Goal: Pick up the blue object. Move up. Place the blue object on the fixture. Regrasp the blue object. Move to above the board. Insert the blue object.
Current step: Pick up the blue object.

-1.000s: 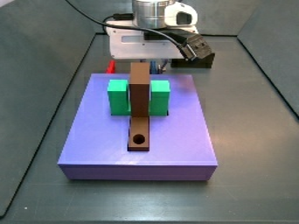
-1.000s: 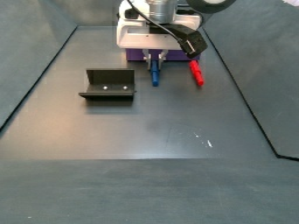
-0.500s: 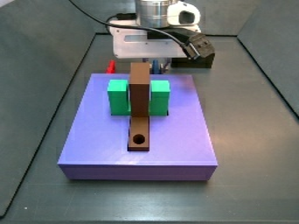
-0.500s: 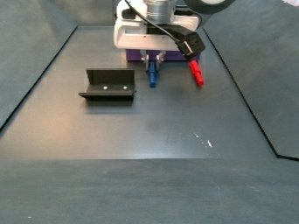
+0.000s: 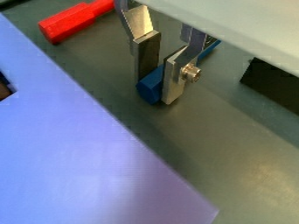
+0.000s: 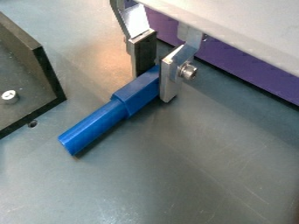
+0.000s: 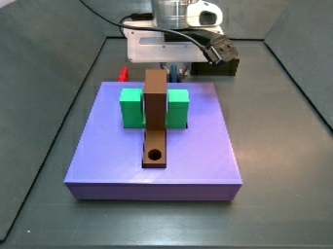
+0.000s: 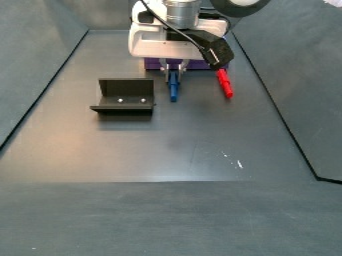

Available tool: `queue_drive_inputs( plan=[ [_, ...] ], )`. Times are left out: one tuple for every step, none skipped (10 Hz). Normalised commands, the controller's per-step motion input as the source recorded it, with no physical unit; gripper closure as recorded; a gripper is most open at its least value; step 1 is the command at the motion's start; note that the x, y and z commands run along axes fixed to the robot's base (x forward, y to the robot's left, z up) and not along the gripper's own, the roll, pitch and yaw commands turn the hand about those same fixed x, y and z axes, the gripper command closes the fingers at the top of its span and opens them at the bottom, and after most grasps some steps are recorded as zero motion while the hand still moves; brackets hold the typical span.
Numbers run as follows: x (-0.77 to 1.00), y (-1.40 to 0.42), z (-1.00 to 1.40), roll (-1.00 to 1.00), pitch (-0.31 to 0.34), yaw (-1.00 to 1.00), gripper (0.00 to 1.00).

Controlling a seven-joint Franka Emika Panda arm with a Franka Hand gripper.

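The blue object (image 6: pixel 100 127) is a short peg lying flat on the dark floor in front of the board (image 7: pixel 156 156), as a side view also shows (image 8: pixel 174 88). My gripper (image 6: pixel 156 74) is down at the floor, its silver fingers on either side of the peg's thicker end, and the pads look pressed against it. In a wrist view only that blue end (image 5: pixel 151 87) shows between the fingers of the gripper (image 5: pixel 159 74). The fixture (image 8: pixel 123 98) stands on the floor beside the peg, apart from it. In a side view the gripper (image 7: pixel 170 66) hangs behind the board.
A red peg (image 8: pixel 226 83) lies on the floor on the other side of the gripper from the fixture. The board carries a green block (image 7: pixel 131 107) and a long brown bar (image 7: pixel 156 122) with a round hole. Dark walls enclose the floor.
Almost nothing has moved. The gripper stays low over the blue object's thick end, and the peg has shifted slightly with it, while the fixture and red peg lie where they were.
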Motion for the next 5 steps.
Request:
queue_drive_inputs(
  plan=[
    [0.00,0.00,0.00,0.00,0.000,0.00,1.00],
    [0.00,0.00,0.00,0.00,0.000,0.00,1.00],
    [0.00,0.00,0.00,0.00,0.000,0.00,1.00],
    [0.00,0.00,0.00,0.00,0.000,0.00,1.00],
    [0.00,0.00,0.00,0.00,0.000,0.00,1.00]
  ],
)
